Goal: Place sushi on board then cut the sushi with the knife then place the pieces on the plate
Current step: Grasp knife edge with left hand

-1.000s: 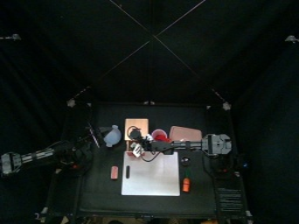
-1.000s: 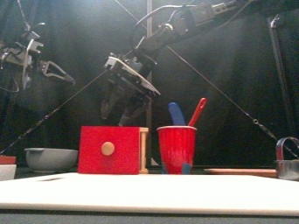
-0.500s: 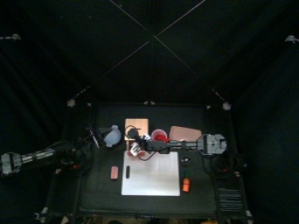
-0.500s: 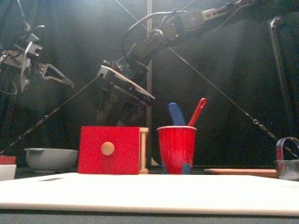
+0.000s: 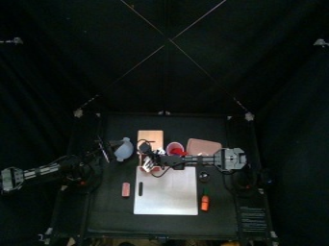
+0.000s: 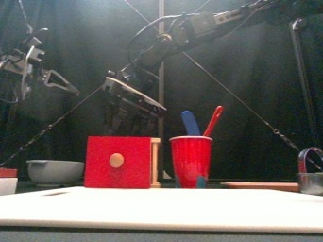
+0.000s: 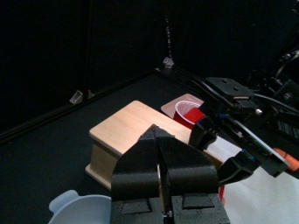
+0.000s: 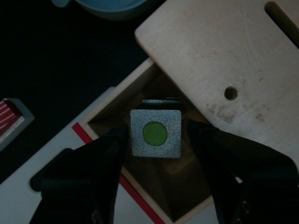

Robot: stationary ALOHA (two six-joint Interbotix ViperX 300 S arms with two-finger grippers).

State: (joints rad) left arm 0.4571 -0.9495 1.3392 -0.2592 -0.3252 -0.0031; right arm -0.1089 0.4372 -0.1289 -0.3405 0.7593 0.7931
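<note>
Over the last second the right gripper (image 6: 130, 95) has slid a little to the left and lower, and it now hangs just above the wooden box (image 6: 123, 162). Nearest, the white cutting board (image 6: 151, 208) lies along the bench's front edge. Behind it stand the box, its red drawer front forward, and the red cup (image 6: 191, 161) holding the blue knife (image 6: 190, 123) and red knife (image 6: 213, 119). The right arm reaches past the middle, its jaws still wide open around the sushi (image 8: 155, 133) in the pulled-out drawer. The left gripper (image 7: 159, 136) is raised at the left with its jaws closed and empty, pointing toward the box. The pink plate (image 5: 203, 146) lies farther back.
</note>
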